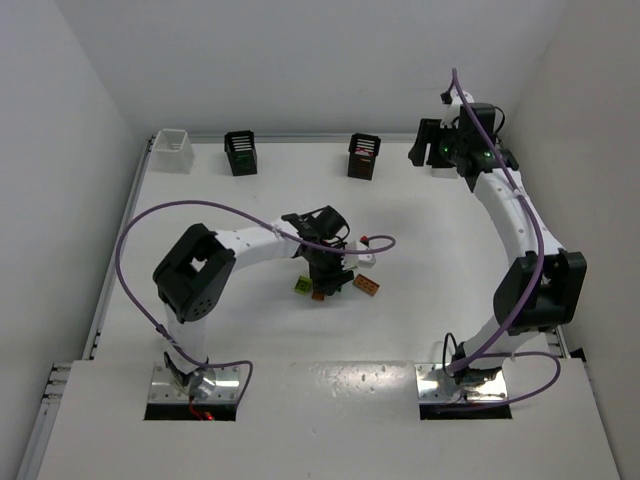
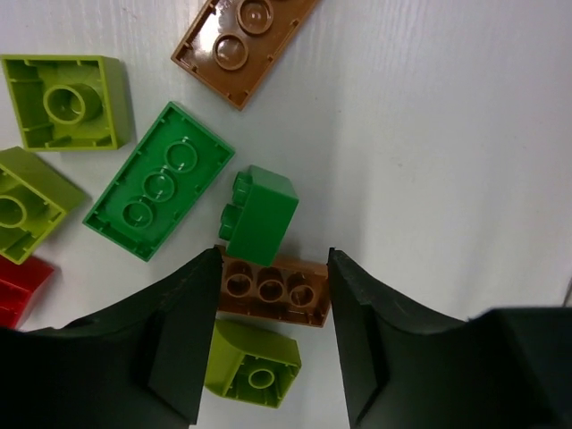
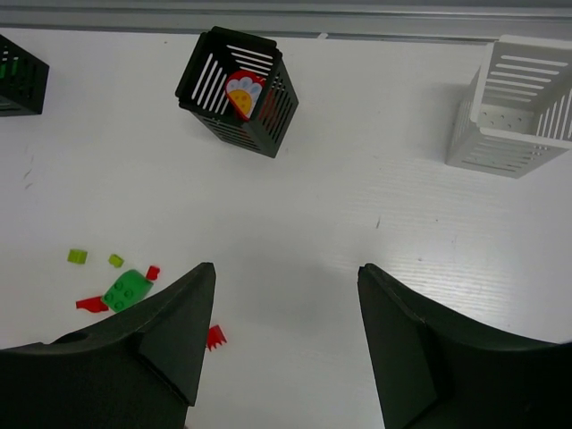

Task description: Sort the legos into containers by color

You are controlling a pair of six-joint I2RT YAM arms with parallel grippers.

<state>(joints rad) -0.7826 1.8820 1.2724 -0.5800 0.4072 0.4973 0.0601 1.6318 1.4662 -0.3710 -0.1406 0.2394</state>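
I am looking down on a white bench (image 1: pixel 420 300); plain white walls (image 1: pixel 300 60) are boxing it in at the frame's top, left and right.

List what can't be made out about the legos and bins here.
- Top view: left claw covers most legos.
- Left wrist view: red lego cut by the edge and the claw; grip on the orange-brown lego unclear.
- Right wrist view: leftmost black bin cut by the edge.
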